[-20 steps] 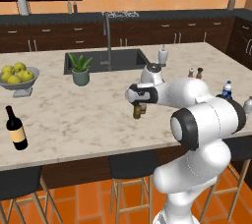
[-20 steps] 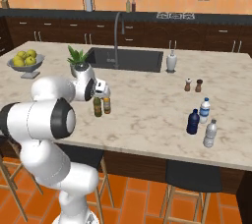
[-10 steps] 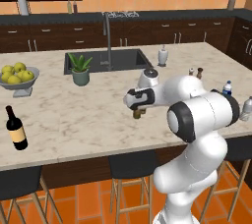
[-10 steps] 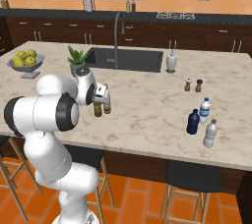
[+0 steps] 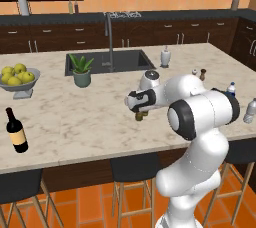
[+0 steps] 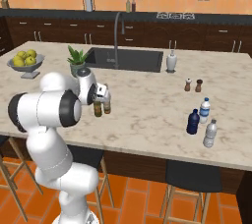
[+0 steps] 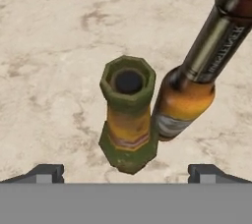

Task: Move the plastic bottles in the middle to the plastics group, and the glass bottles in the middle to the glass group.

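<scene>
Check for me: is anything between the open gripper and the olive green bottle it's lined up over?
Nothing visible is. In the hand view the olive green bottle stands straight below the open gripper, its mouth unobstructed. The brown bottle stands close beside it, with a small gap between them, so a finger may brush it.

brown bottle (image 7: 206, 66) top beyond hand view's edge

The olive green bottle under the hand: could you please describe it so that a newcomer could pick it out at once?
Start at the marble island counter, in front of the sink. Two slim long-necked bottles stand side by side there, beneath the open hand. The olive green bottle has a yellow label; its neighbour, the brown bottle, has an orange one.
</scene>
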